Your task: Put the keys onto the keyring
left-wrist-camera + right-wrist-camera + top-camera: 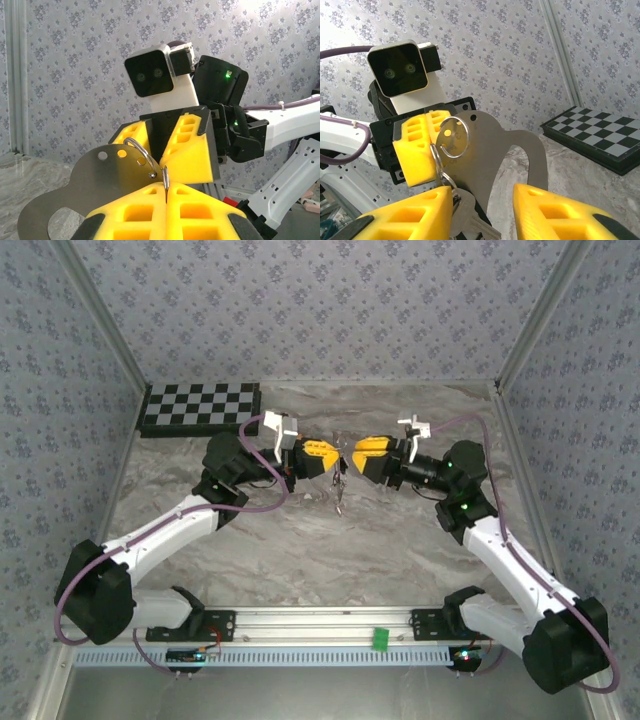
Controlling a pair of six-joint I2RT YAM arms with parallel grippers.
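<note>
Checkerboard (pixel 200 407) is lying flat at the far left corner of the table (pixel 330 540), close against the back wall. In the right wrist view it is showing again at the right edge (pixel 600 137).

Table top is showing a grey marbled pattern. Walls (pixel 320 300) are carrying blue-grey floral paper on three sides.

Small green piece (pixel 380 638) is sitting on the metal rail (pixel 300 620) along the near edge, right of centre.

Flat grey metal plate (pixel 90 180) (pixel 500 145) is standing upright, showing small round holes near its rim and a curved cut-out.
</note>
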